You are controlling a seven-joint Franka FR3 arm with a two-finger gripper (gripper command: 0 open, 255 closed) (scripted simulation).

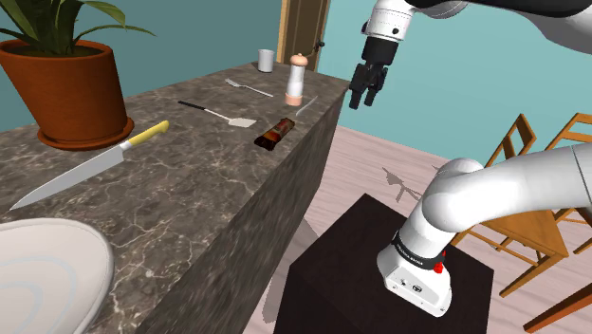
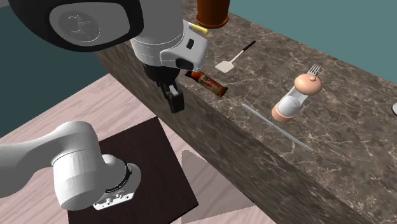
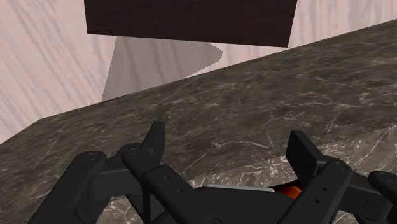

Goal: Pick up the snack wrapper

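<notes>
While jaws stand apart, snack wrapper (image 1: 276, 133) lies nearby.

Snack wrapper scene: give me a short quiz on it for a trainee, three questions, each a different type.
1. True or false: the hand is shut on the snack wrapper.
2. Which lies nearest the snack wrapper? A. spatula B. plate C. potted plant
3. What colour is the knife handle?

Key: 1 false; 2 A; 3 yellow.
</notes>
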